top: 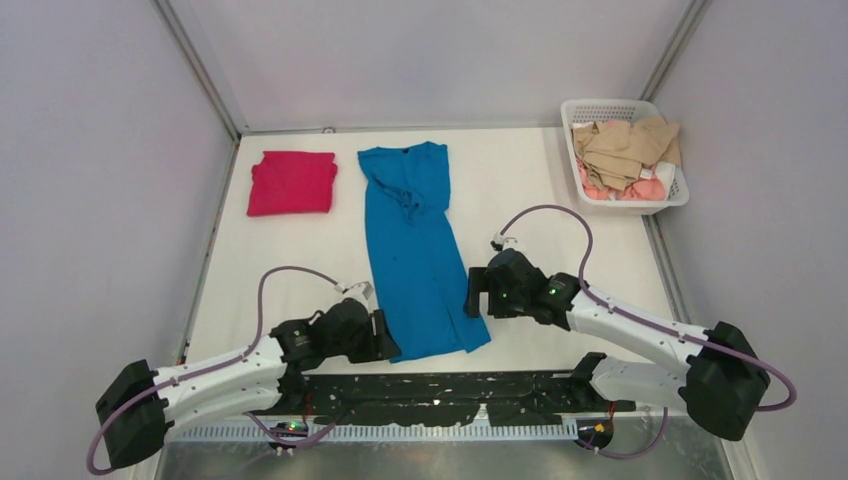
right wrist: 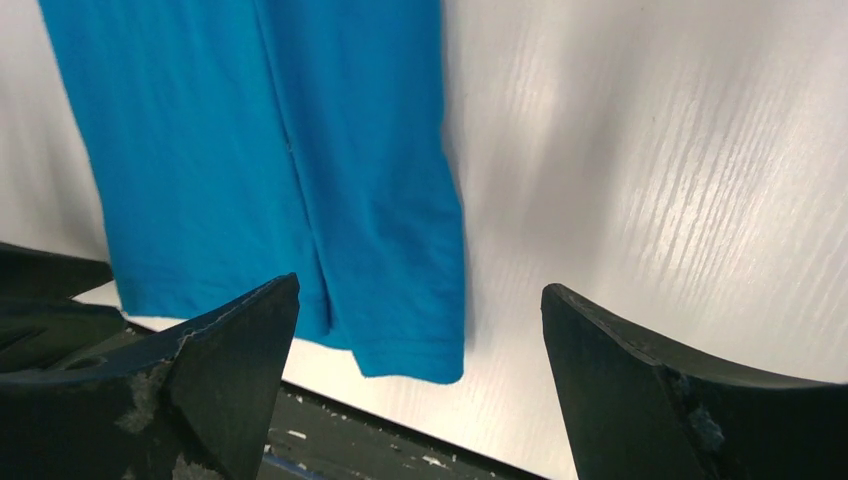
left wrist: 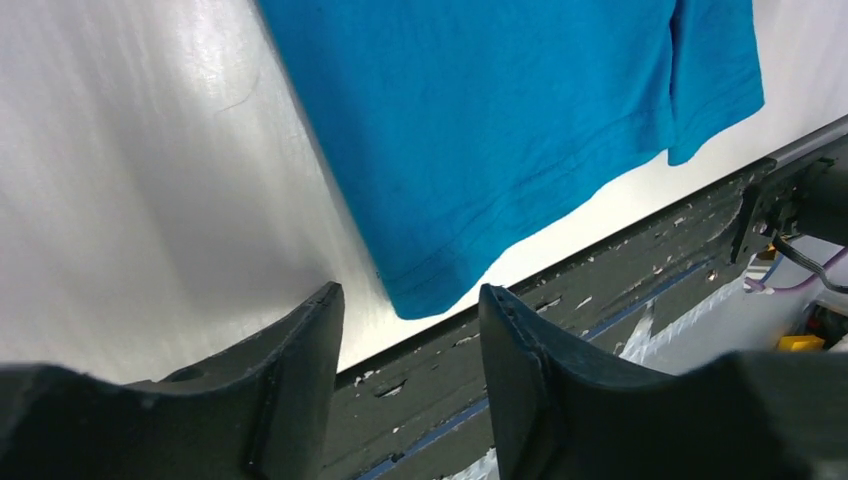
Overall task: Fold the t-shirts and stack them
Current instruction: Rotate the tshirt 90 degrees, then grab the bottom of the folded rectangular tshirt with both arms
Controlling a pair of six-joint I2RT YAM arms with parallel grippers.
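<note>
Top view, blue t-shirt [top: 415, 250]: lies flat mid-worktop [top: 540, 200] as a long narrow strip, sides turned in. Collar is at the far end, hem next to the arms' bases.
Top view, magenta-red t-shirt [top: 292, 183]: compact folded square at far left, apart from the blue one.
Top view, basket [top: 610, 103]: far right, holds other cloth.
Left wrist view, left gripper [left wrist: 410, 295]: fingers apart with nothing between them. The near-left hem corner of the blue t-shirt [left wrist: 480, 120] is just ahead of the tips.
Right wrist view, right gripper [right wrist: 420, 285]: fingers wide apart and empty, over the near-right hem corner of the blue t-shirt [right wrist: 270, 150].
Handling (judgement): light, limp cotton, not fragile. Layers will likely sag and slide. Pinch all layers at both hem corners and lift them evenly.
</note>
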